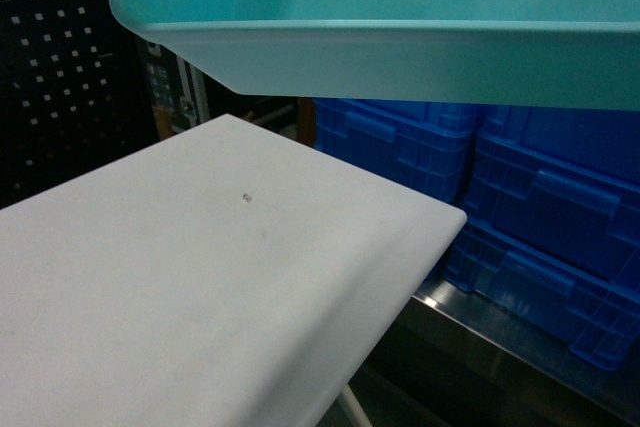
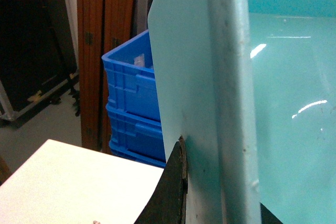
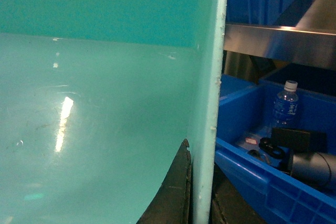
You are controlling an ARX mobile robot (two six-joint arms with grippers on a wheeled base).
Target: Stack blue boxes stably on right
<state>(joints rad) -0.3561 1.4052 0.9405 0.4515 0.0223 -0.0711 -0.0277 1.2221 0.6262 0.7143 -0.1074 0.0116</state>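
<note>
I see the white table [image 1: 200,277] filling the near left, with stacked dark blue crates [image 1: 540,207] beyond its far right edge. My turquoise box [image 1: 400,17] hangs in the air above the table, carried at both ends. The left gripper [image 2: 181,192] is clamped over its rim wall, one finger [image 2: 168,192] outside. The right gripper [image 3: 202,192] pinches the opposite rim likewise. Beside it, a crate [image 3: 262,182] holds a water bottle [image 3: 286,106].
</note>
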